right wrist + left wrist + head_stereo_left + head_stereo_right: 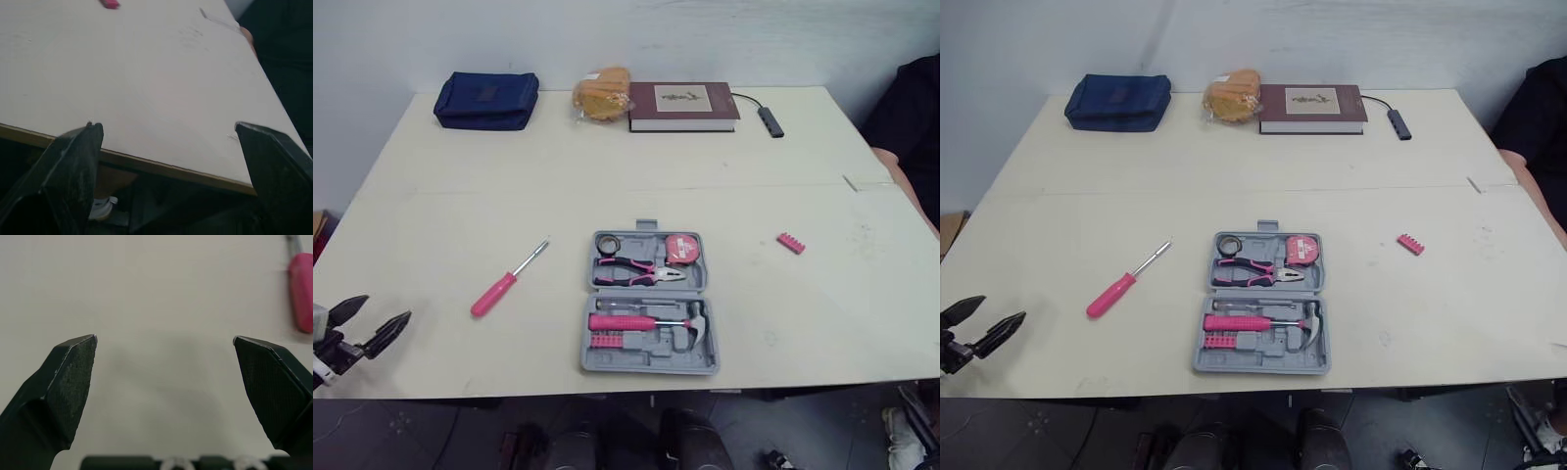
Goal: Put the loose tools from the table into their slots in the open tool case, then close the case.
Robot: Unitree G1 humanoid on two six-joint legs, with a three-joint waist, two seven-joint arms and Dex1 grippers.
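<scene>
An open grey tool case [649,301] lies near the table's front edge, holding pink pliers [636,273], a tape measure [682,248], a hammer [646,322] and a bit strip. A pink-handled screwdriver [505,282] lies loose to its left, and its handle [301,291] shows in the left wrist view. A small pink bit holder [791,243] lies loose to the case's right, also seen as the pink piece [110,4]. My left gripper [372,324] hovers open at the table's front left, apart from the screwdriver. My right gripper [168,129] is open at the table's front edge.
At the back of the table [450,215] sit a navy pouch [486,100], a bagged bun [603,95], a maroon book [683,106] and a cabled adapter [770,119]. A person's arm [911,191] rests at the right edge.
</scene>
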